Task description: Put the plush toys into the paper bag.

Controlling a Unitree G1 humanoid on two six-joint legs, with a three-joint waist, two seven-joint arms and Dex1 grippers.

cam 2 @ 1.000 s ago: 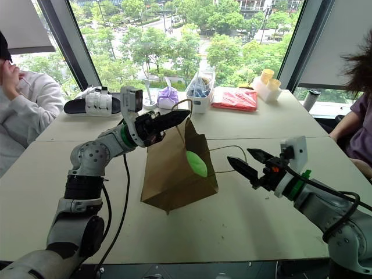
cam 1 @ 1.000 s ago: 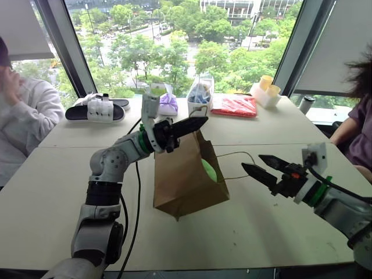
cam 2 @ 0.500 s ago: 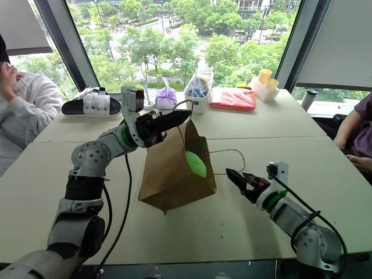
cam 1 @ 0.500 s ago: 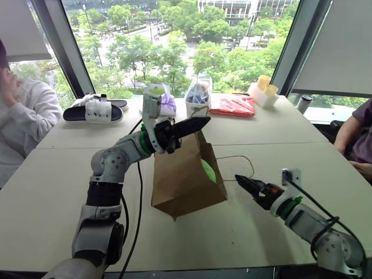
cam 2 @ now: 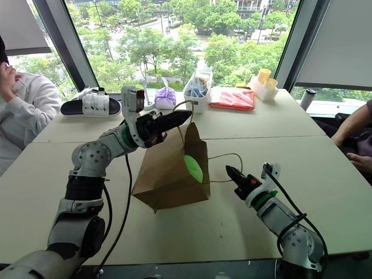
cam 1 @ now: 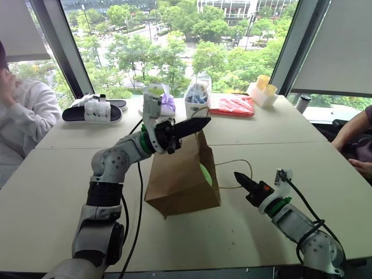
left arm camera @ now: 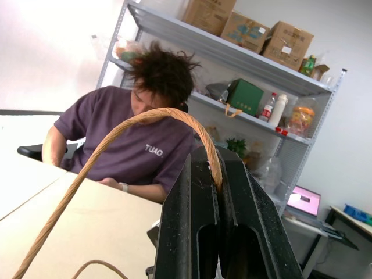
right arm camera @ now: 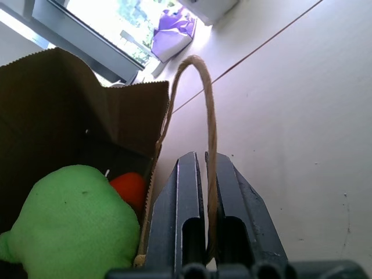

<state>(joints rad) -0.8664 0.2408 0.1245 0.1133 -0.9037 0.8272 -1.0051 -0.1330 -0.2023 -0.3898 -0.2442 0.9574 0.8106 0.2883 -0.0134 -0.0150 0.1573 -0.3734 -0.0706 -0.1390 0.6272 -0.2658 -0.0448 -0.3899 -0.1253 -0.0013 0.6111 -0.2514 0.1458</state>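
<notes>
The paper bag is seen tilted on the pale table, with its mouth turned toward the robot's right side and its bottom edge resting on the table surface. The left gripper is raised above the top of the bag, and its two black fingers are closed on one cord handle, which is seen in the left wrist view to run in a loop between the pressed fingers. The right gripper is held low over the table just beside the bag's mouth; its fingers are closed around the other cord handle, which passes between them in the right wrist view. The green plush toy is lying inside the bag at its opening, and the orange plush toy is seen behind it, touching it, deeper in the bag. At the far side of the table, near the window, a purple pouch, a clear plastic bag, a red packet and a black and white sandal are placed, well apart from the paper bag. A person in a purple shirt is seen in the left wrist view.
</notes>
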